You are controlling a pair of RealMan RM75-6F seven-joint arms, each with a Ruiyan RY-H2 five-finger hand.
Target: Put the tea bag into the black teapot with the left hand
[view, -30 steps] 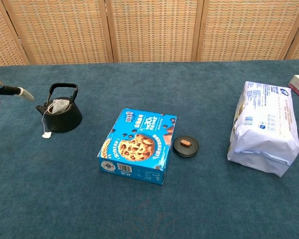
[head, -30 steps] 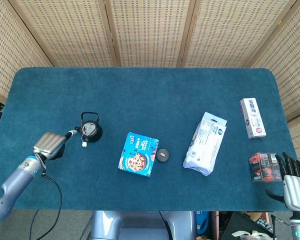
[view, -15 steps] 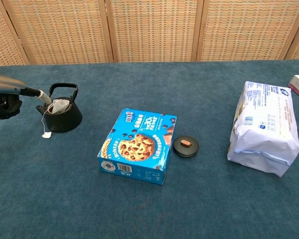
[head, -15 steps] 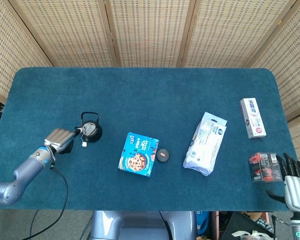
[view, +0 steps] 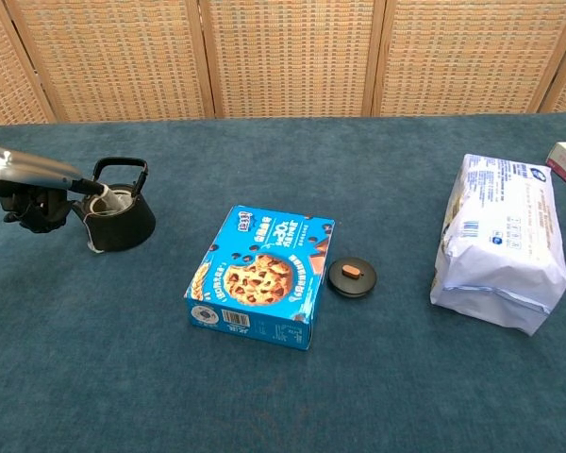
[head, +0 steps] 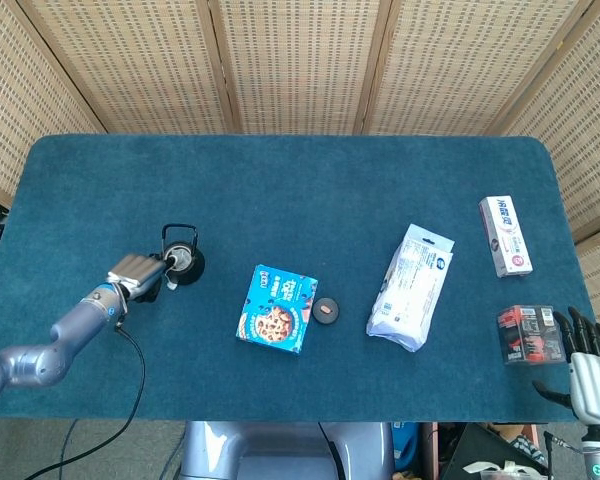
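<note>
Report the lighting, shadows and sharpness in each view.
Head view: even, soft light, faint shadows, sharp throughout, though the black teapot is small and its details are hard to read. Chest view: equally even light, box print crisp, left hand cut off at the frame edge and slightly soft.

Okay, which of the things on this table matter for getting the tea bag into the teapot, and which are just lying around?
For the job: black teapot; tea bag in its open top; left hand beside it.

Just lying about: teapot lid; blue cookie box; white bag; white and pink box; dark red packet.
</note>
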